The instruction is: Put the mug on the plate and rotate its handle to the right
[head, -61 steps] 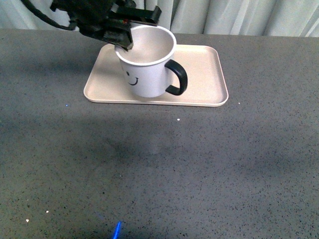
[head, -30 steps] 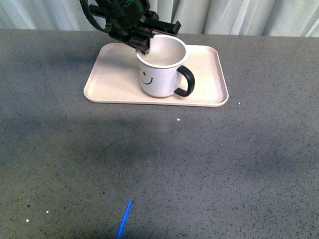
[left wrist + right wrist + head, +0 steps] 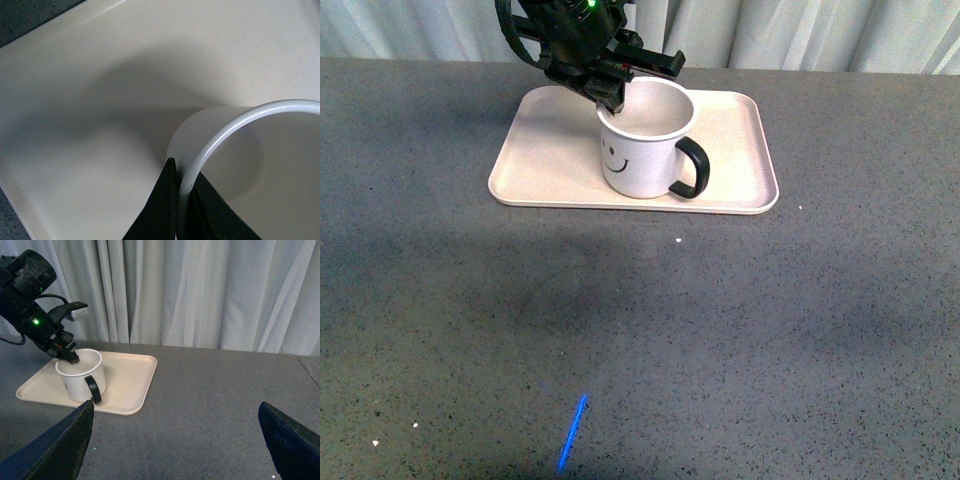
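The left pincer (image 3: 613, 99) is closed on the far-left rim of the mug (image 3: 642, 150), one black finger inside the wall and one outside, as the left wrist view shows at close range; the mug sits upright on the plate (image 3: 540, 160), a little right of the plate's middle and nearer its front edge than its back, and its base appears to rest flat on the surface; the smiley face looks toward the near-left, while the handle (image 3: 691, 168) sticks out to the right and slightly toward the near side; the plate lies at the far side of the dark speckled bench (image 3: 740, 330), its long edge running left to right, in front of a pale curtain (image 3: 790, 30); a small green light (image 3: 590, 4) glows on the left arm above the mug; the right pincer (image 3: 176, 407) hangs well to the right of the plate, its two dark fingers (image 3: 55, 445) spread wide apart with nothing between them; a short blue streak of light (image 3: 572, 432) falls on the near part of the bench, with a few white specks scattered around it.
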`<state>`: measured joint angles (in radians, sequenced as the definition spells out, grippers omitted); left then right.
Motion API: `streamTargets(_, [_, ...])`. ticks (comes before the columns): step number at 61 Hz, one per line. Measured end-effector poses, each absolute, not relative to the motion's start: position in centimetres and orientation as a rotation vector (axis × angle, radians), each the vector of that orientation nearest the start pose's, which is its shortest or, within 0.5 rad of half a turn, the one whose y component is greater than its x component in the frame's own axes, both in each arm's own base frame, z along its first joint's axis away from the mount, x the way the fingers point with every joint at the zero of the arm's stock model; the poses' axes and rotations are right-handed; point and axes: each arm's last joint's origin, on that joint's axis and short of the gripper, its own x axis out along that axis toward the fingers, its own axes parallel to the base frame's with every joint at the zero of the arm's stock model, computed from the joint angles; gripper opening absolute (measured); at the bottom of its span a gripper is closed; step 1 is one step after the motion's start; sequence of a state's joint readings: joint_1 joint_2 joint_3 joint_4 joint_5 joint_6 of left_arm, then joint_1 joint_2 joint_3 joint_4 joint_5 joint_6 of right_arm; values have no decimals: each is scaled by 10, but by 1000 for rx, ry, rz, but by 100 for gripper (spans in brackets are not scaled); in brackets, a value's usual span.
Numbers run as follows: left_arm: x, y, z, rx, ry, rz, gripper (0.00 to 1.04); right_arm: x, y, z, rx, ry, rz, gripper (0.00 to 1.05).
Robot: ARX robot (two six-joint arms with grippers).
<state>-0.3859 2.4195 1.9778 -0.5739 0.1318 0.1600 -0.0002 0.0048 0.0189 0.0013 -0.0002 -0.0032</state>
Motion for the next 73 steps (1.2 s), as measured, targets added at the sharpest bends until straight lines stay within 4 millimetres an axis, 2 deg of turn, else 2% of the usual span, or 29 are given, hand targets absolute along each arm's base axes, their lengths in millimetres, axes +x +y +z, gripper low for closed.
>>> streamTargets(11, [479,-199,146,261,928,-581,27,97,0,170,-4,-15,0,96])
streamTargets(21, [471,-188,153,255,889,-598,52,97,0,170,-4,-15,0,96])
streamTargets(30, [454,-163,184,193,780,-614,75,97,0,170,-4,-15,0,96])
streamTargets(39, [416,-119,230,80,606,-608,97,97,0,170,-4,-15,0,96])
streamTargets(47, [372,-78,251,-19,507,-549,95,97,0,170,-3,-15,0,96])
streamTargets(49, [361,-72,250,3,434,-458,92,97,0,170,-3,-15,0,96])
streamTargets(53, [332,-51,247,30,200,-186,79,97,0,170,-4,-15,1,96])
streamTargets(57, [299,-33,240,18,64,-54,68,97,0,170,-4,-15,0,96])
streamTargets(60, [271,-21,233,8,-3,-8,59,97,0,170,-3,-15,-1,96])
streamTargets(65, [241,-14,221,2,-31,9,45,97,0,170,-3,-15,0,96])
streamTargets(73, [219,-10,200,4,12,-12,24,97,0,170,-3,-15,0,96])
